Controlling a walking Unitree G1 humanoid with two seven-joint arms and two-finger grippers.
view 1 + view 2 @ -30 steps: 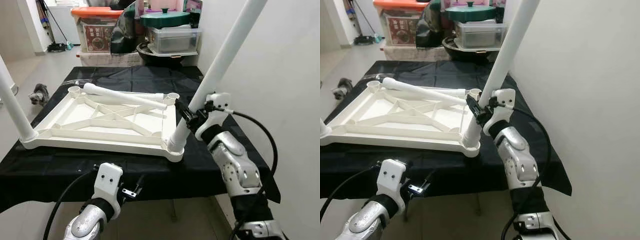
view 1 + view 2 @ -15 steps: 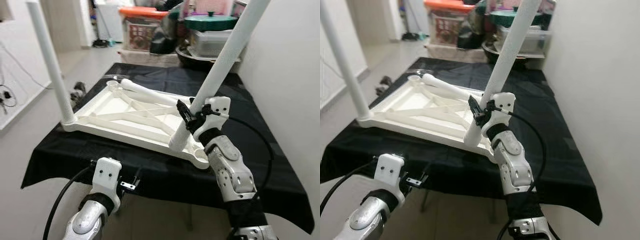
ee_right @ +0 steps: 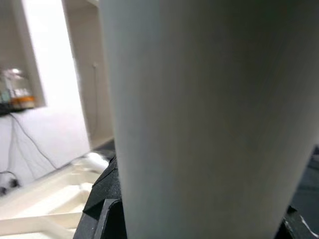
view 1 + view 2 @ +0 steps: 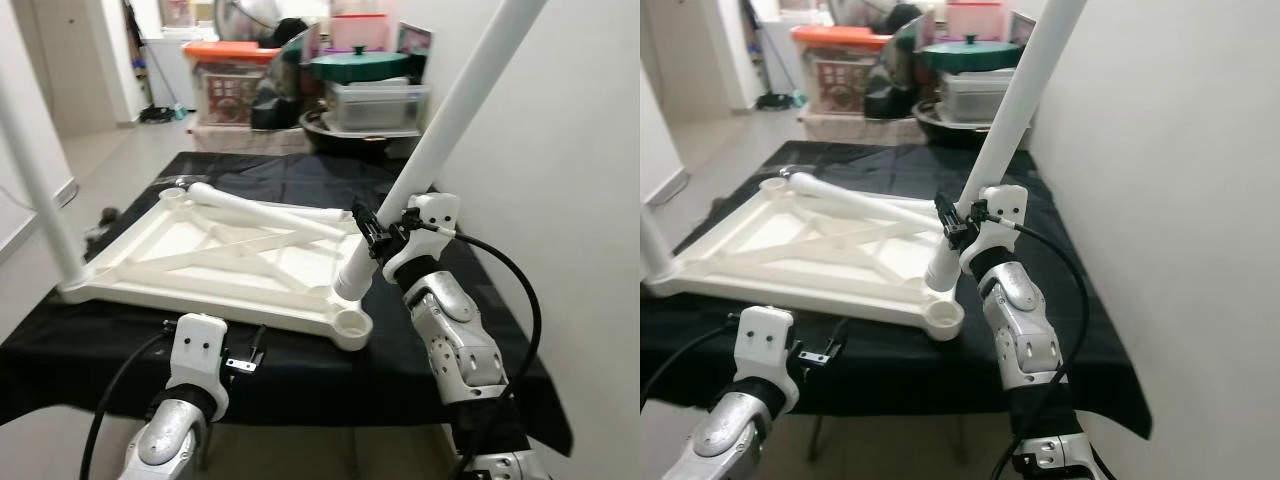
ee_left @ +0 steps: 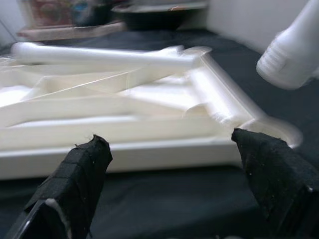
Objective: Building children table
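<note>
Left eye view: the right gripper (image 4: pixel 372 236) is clamped on a white leg (image 4: pixel 440 135), tilted, its end just above the near right socket (image 4: pixel 352 324) of the upturned tabletop (image 4: pixel 180 262) on the table (image 4: pixel 440 330), probably for seating. Left wrist view shows the left gripper (image 5: pixel 174 169) wide open, empty, near the tabletop's edge.

Head stereo pair looking down at tabletop (image 4: pixel 200 260), left wrist low beside it, right wrist close against leg (image 3: pixel 209 124)
</note>
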